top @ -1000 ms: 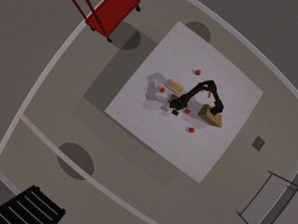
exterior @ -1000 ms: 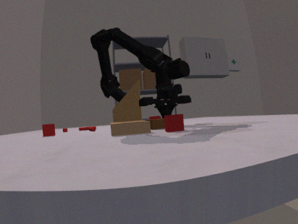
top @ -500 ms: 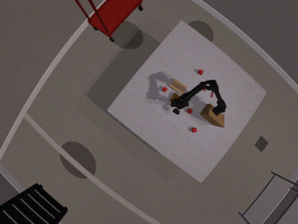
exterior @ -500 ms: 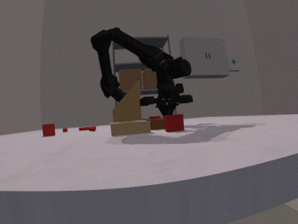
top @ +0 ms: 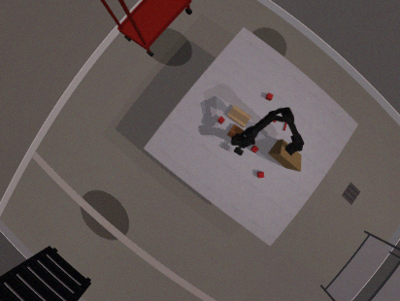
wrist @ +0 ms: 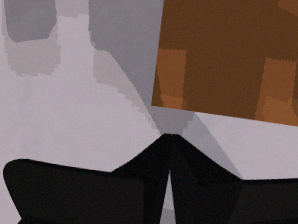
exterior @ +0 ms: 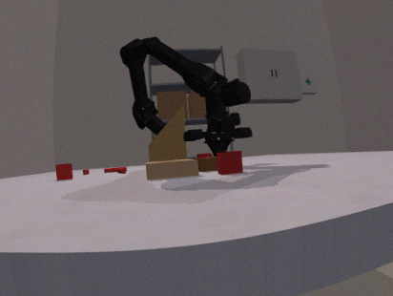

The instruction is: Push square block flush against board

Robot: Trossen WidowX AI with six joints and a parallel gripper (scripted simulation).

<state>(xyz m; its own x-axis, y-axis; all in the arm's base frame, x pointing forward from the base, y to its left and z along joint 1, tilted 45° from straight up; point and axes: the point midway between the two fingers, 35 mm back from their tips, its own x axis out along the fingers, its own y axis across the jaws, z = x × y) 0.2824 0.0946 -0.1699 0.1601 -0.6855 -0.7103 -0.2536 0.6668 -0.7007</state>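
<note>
The brown square block (top: pixel 236 130) (exterior: pixel 207 164) (wrist: pixel 225 60) lies flat on the table. The pale tan board (top: pixel 239 117) (exterior: pixel 172 170) lies flat beside it, very close; whether their sides touch cannot be told, and the board is not in the wrist view. My gripper (exterior: pixel 219 154) (wrist: pixel 170 141) is shut and empty, pointing down. In the wrist view its tips are just off the block's near edge, close to its left corner, with a narrow strip of table showing between. From above, the arm hides the tips and part of the block.
A red cube (top: pixel 221 119) (exterior: pixel 230 162) sits near the board and block. Another red cube (top: pixel 255 149) is beside the arm, with one farther off (top: pixel 260 175). A tan wedge (top: pixel 286 156) (exterior: pixel 169 139) stands by the arm's base. A red rod (top: pixel 284 126) (exterior: pixel 115 170) lies beyond the arm.
</note>
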